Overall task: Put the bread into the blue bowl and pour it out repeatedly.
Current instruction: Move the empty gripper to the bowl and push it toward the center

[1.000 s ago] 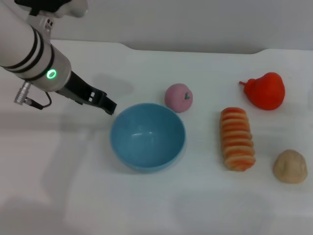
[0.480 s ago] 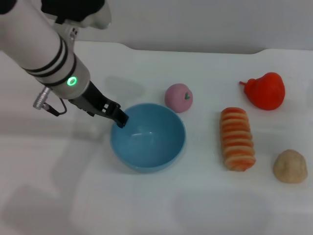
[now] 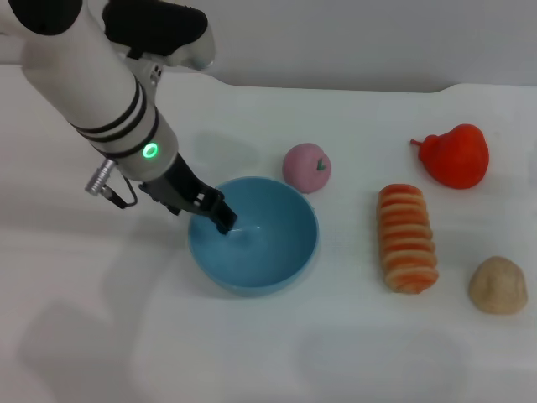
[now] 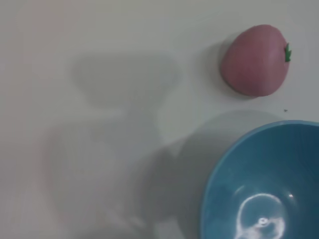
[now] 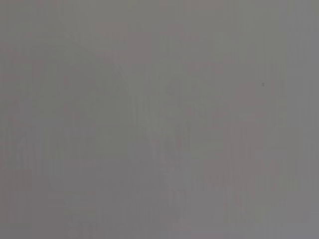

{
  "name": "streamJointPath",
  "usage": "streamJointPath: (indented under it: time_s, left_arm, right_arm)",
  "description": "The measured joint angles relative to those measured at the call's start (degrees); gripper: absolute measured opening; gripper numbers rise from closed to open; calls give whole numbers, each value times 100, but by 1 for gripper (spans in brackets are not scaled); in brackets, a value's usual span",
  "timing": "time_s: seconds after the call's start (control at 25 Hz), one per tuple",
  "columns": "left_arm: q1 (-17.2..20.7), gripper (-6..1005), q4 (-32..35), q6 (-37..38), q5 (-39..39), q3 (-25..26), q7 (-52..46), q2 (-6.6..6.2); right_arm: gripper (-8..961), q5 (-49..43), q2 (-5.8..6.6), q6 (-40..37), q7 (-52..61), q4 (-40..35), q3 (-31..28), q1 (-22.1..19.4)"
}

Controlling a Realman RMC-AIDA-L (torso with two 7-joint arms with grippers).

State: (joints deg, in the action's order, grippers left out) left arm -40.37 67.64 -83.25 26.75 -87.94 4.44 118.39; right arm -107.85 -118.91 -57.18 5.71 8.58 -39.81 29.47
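Observation:
The blue bowl (image 3: pixel 268 252) sits empty in the middle of the white table; part of it also shows in the left wrist view (image 4: pixel 279 164). To its right, clear of it, the bread (image 3: pixel 408 238) lies ridged side up, striped orange and cream. My left gripper (image 3: pixel 222 220) reaches down from the left, its dark tip at the bowl's left rim and just inside it. Nothing shows in its hold. My right gripper is out of view; the right wrist view is plain grey.
A pink round toy fruit (image 3: pixel 307 167) (image 4: pixel 255 60) lies just behind the bowl. A red pear-shaped toy (image 3: pixel 456 155) sits at the back right. A small tan lump (image 3: pixel 497 285) rests right of the bread. The table's back edge runs behind these.
My left arm has swung right and down. Its gripper tip went from outside the bowl's left side to over the rim and into the bowl. The bread and bowl stayed put.

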Motion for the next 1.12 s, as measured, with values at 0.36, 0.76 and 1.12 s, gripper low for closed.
streamJointPath:
  time_s: [0.36, 0.76, 1.12]
  left_arm:
    - [-126, 785, -740, 607, 173, 5, 25, -15]
    - [-340, 784, -1627, 1229, 171, -4, 98, -17]
    - [-374, 781, -1695, 1350, 182, -65, 228, 0]
  right_arm:
    - [490, 0, -1, -4, 0, -14, 0, -3]
    - [489, 0, 0, -4, 0, -15, 0, -3]
    - [488, 0, 8, -4, 0, -14, 0, 45]
